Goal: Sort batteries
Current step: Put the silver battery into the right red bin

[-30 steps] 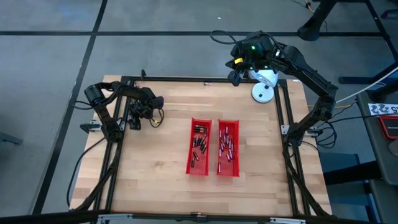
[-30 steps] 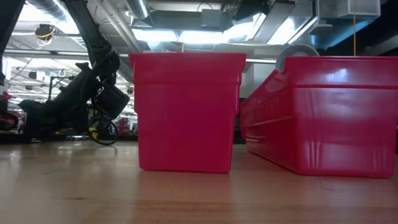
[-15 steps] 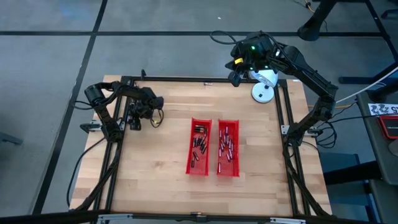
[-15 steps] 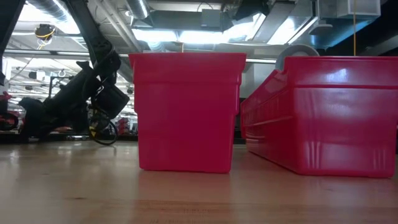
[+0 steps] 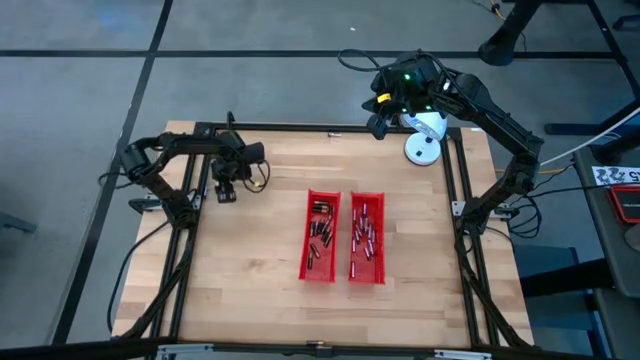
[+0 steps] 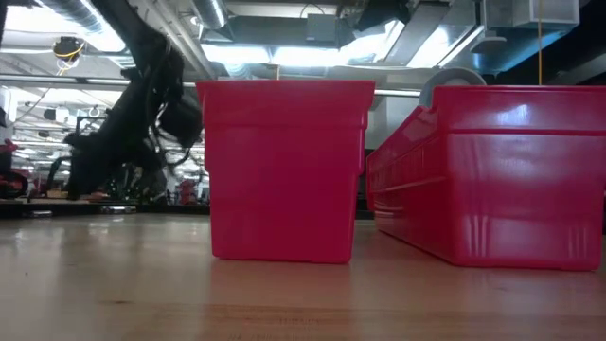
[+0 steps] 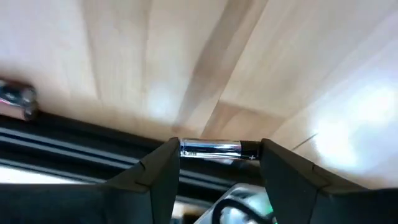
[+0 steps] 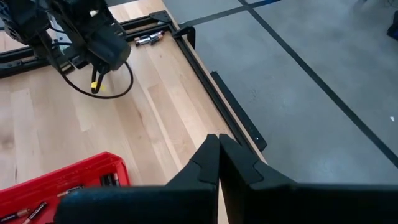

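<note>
Left gripper (image 7: 219, 163) fingers (image 7: 158, 177) clamp a battery (image 7: 219, 149) above the table (image 5: 250, 270); right gripper (image 8: 219, 152) fingers pressed together

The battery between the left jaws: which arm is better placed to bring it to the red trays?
Left. The left gripper already holds the battery above the table; the right gripper, shut and empty, waits beyond the far edge, away from the red trays.

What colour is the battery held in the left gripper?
Shiny silver with a dark end, the battery in the left gripper shows best in the left wrist view.
</note>
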Controlling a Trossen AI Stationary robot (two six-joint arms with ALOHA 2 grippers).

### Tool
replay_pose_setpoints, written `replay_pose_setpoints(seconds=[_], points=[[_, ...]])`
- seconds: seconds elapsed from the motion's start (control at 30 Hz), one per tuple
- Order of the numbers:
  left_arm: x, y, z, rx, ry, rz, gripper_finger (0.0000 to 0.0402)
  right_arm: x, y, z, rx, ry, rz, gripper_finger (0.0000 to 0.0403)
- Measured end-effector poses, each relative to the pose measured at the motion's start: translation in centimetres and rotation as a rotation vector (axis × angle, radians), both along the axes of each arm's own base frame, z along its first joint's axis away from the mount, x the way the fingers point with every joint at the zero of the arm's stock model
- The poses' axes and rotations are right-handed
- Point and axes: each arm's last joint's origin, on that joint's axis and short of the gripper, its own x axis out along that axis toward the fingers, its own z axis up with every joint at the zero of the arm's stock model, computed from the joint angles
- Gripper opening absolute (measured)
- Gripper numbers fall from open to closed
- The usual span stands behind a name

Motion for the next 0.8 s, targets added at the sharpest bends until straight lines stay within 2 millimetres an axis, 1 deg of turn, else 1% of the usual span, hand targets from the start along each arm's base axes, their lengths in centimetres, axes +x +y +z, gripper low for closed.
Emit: replay_pose_setpoints(seconds=[0.2,0.33,0.47,0.6,0.8], points=[[1.3,0.2,2.7,0.027,-0.250,0.085,0.0191,0.1,0.0,0.1,-0.007,-0.013,0.000,0.0005],[2.7,0.0,4.5,0.034,-0.493,0.109,0.0191,0.1,0.0,0.1,-0.007,-0.013,-0.001,0.0005],[4.4,-0.6,6.2,0.000,-0.788,0.094,0.0191,0.1,-0.1,0.1,-0.011,-0.009,-0.008,0.0005],[6.2,-1.4,7.9,-0.018,-1.050,-0.016,0.0191,0.0,0.0,0.0,-0.009,-0.003,-0.009,0.0005],[8.7,-3.0,9.3,0.032,-1.241,-0.280,0.0191,0.0,0.0,0.0,-0.009,-0.002,-0.010,0.0005]])
